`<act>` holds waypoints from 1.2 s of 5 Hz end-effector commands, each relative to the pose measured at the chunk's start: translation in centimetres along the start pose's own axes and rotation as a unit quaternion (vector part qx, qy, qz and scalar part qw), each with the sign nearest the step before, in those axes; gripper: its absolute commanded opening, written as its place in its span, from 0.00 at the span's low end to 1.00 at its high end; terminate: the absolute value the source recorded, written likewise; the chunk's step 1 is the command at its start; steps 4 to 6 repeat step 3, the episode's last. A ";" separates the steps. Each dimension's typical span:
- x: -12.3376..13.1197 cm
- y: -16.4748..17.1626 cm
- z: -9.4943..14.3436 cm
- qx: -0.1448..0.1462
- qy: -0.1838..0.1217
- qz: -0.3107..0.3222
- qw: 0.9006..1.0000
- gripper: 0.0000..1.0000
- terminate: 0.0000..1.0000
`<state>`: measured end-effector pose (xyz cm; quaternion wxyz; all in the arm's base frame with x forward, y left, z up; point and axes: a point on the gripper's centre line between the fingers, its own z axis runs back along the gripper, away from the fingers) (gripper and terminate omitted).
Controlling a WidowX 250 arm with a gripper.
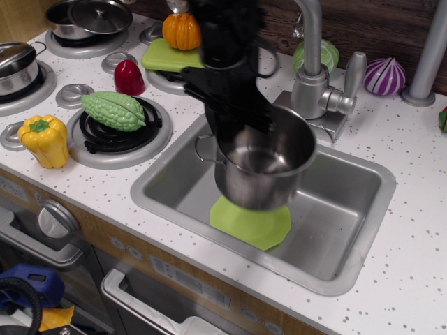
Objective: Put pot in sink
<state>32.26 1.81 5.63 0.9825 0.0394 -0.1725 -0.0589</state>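
The shiny steel pot point(264, 166) hangs over the grey sink point(349, 209), tilted a little, above a light green plate point(255, 225) that lies on the sink floor. My black gripper point(234, 115) comes down from the top and is shut on the pot's far-left rim. One wire loop handle shows at the pot's left side. I cannot tell how close the pot's bottom is to the plate, or whether they touch.
A steel faucet point(314, 70) stands behind the sink. On the stove to the left: a green bitter gourd point(113, 110), a yellow pepper point(45, 139), a red piece point(129, 77), a pumpkin point(181, 31) on a green board, two lidded pots point(87, 15).
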 end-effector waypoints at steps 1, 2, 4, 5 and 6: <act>0.2 0.0 -3.0 -0.007 -0.053 -0.012 0.999 1.00 0.00; -0.2 -0.4 -4.6 -0.034 -0.058 0.000 0.998 1.00 0.00; -0.2 -0.4 -4.6 -0.034 -0.058 0.000 0.998 1.00 1.00; -0.2 -0.4 -4.6 -0.034 -0.058 0.000 0.998 1.00 1.00; -0.2 -0.4 -4.6 -0.034 -0.058 0.000 0.998 1.00 1.00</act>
